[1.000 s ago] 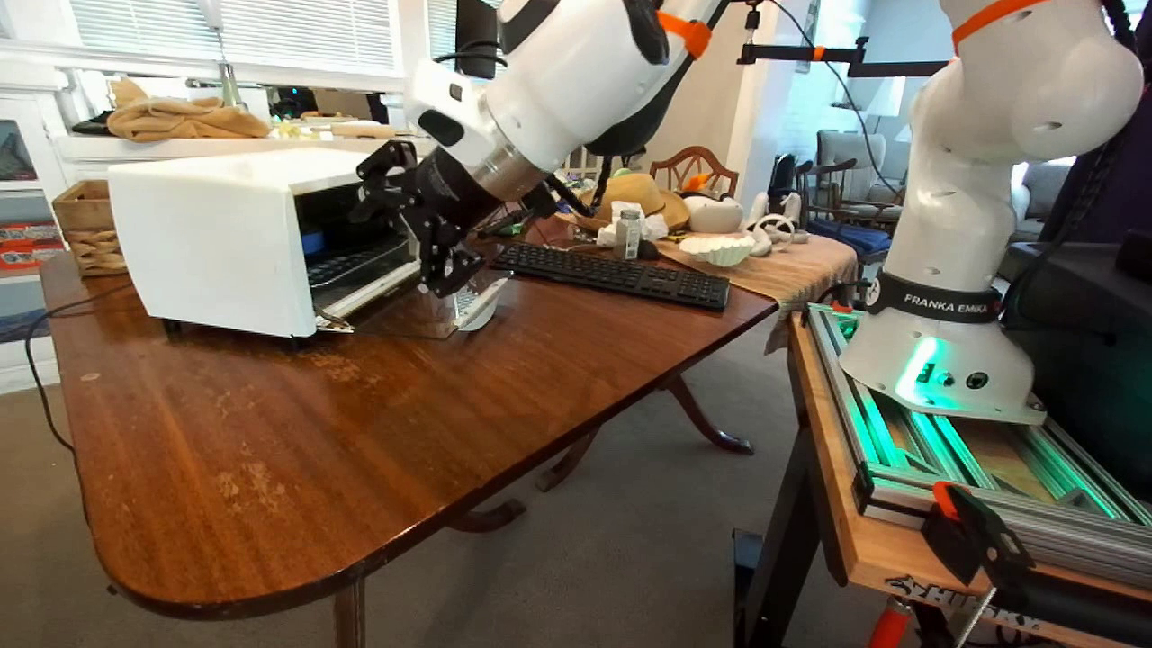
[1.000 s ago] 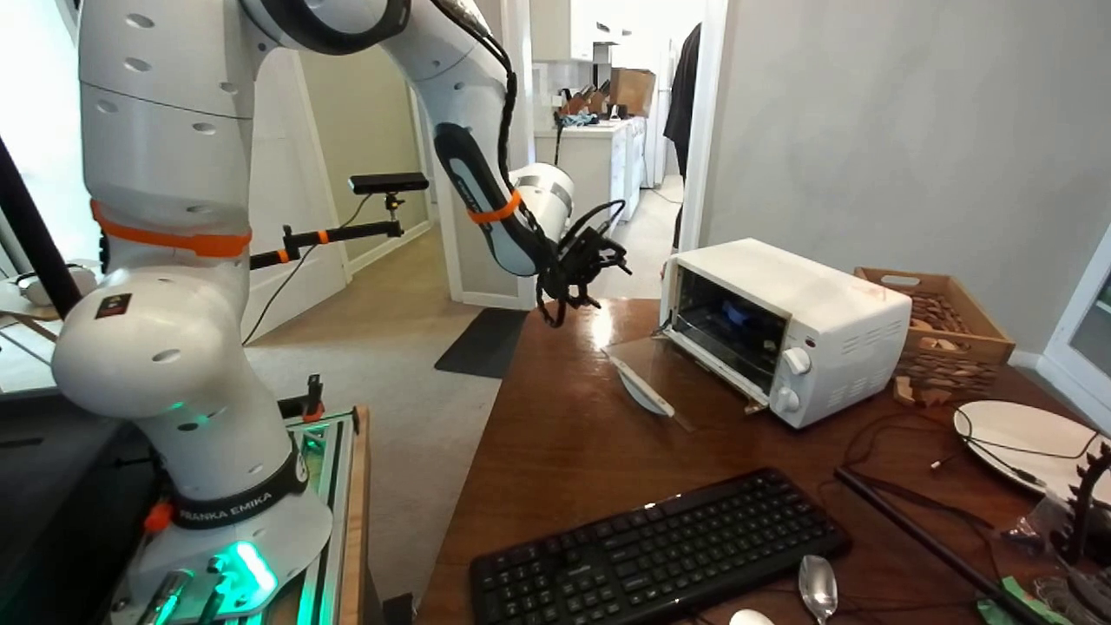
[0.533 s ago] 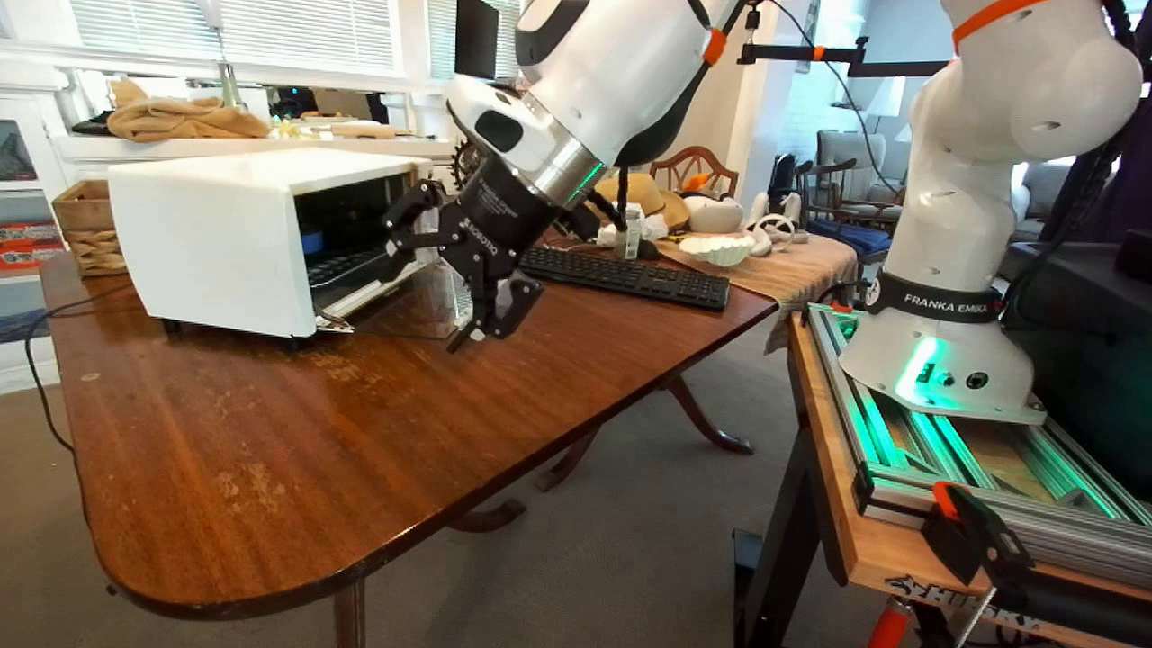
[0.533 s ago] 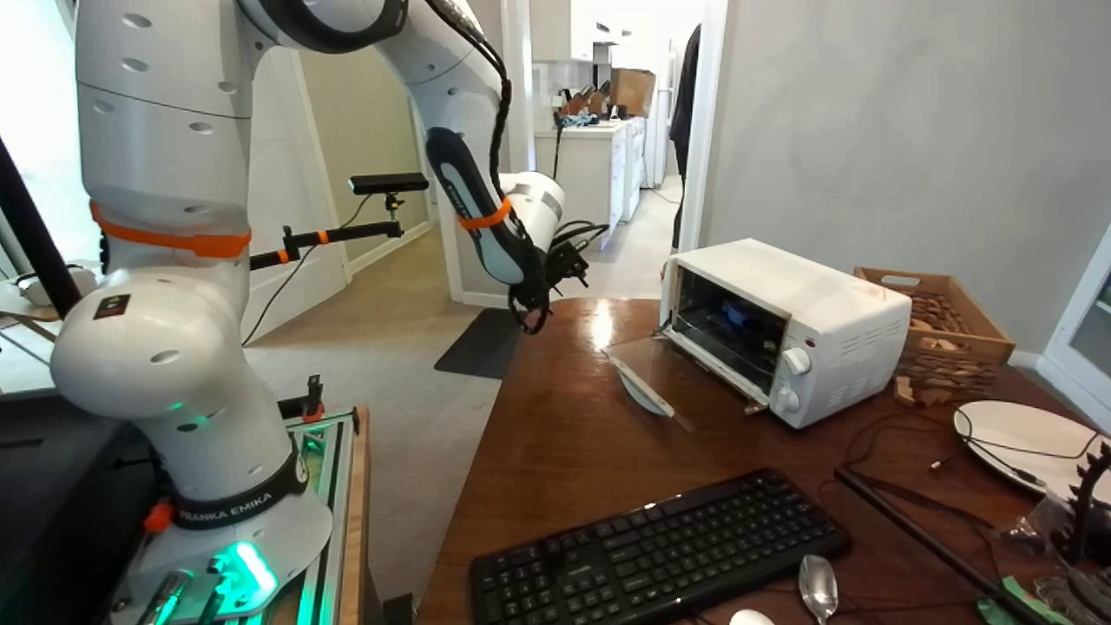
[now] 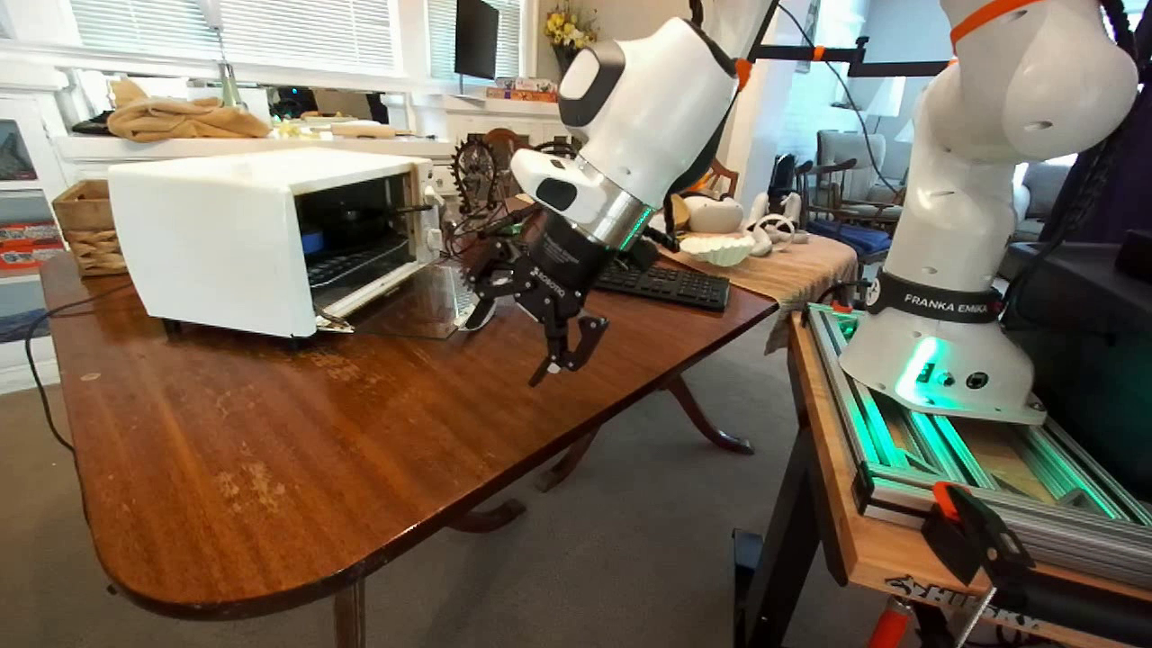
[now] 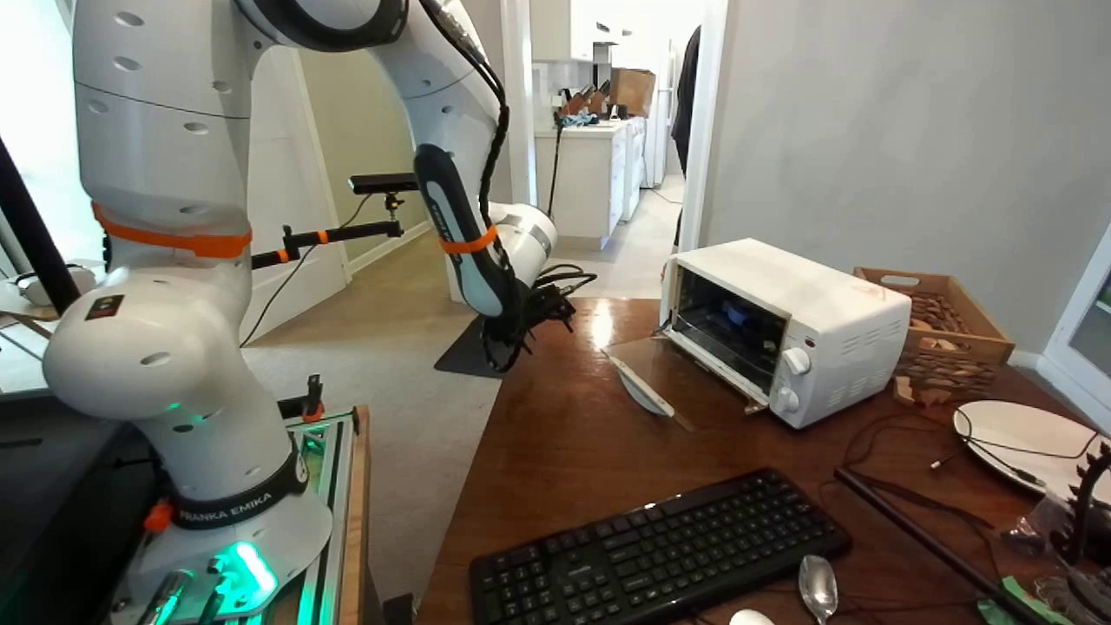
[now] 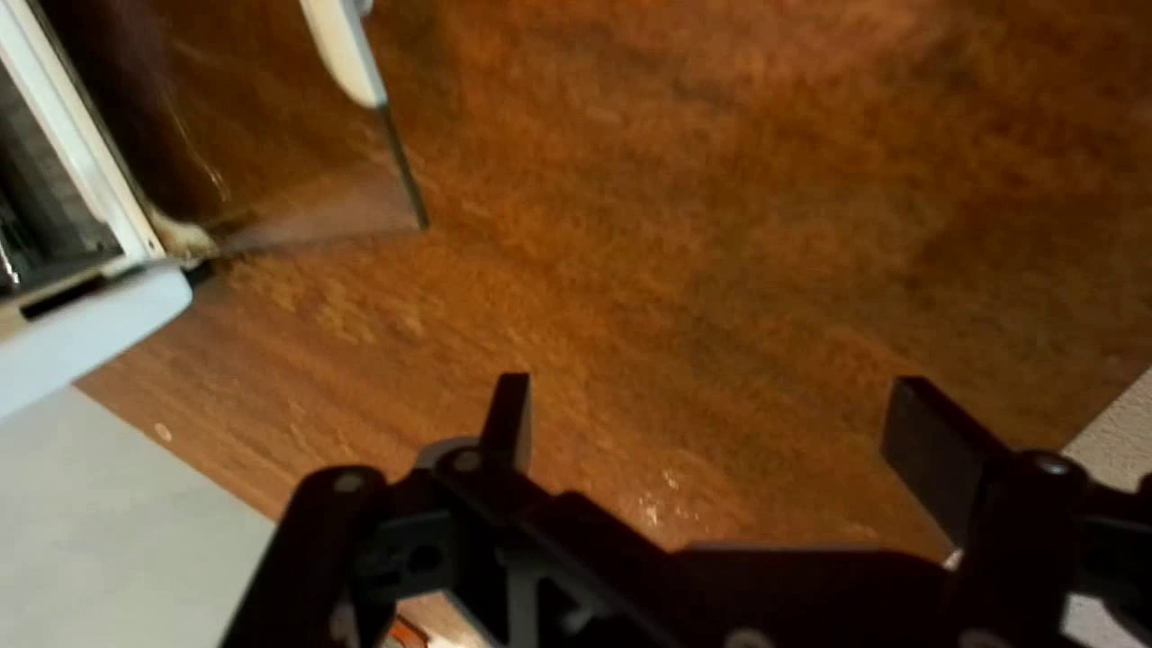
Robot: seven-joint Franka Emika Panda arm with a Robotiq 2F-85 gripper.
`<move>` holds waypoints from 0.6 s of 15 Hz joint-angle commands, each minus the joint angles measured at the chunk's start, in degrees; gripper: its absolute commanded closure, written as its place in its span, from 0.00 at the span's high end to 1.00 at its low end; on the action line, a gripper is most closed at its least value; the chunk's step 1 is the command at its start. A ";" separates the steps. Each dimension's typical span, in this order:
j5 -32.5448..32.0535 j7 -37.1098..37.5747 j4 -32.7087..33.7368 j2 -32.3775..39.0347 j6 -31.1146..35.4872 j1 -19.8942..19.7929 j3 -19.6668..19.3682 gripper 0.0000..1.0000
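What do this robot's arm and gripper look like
The arm is white and rounded, with orange bands, black cables along it and a silver ring near the gripper. The arm's base glows green below a black collar reading FRANKA EMIKA. The gripper is black, with jointed fingers and white ROBOTIQ lettering.

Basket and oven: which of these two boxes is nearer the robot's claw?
The oven, the white one. In both exterior views it stands between the open gripper and the basket, which is brown and woven.
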 commanded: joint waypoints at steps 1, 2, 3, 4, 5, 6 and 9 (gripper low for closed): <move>0.00 0.43 -0.99 -0.53 -1.43 -0.34 -0.41 1.00; 0.00 0.54 -1.54 -1.08 -2.34 -0.70 -0.78 1.00; 0.00 0.56 -1.75 -1.52 -2.57 -1.02 -0.93 1.00; 0.00 0.58 -1.80 -1.85 -2.62 -1.19 -0.94 1.00; 0.00 0.64 -1.83 -2.07 -2.64 -1.21 -0.93 1.00; 1.03 -1.33 -2.06 -1.54 -4.90 -0.85 -1.66 1.00; 0.03 -2.42 -1.49 -0.23 -7.95 -1.10 -2.65 1.00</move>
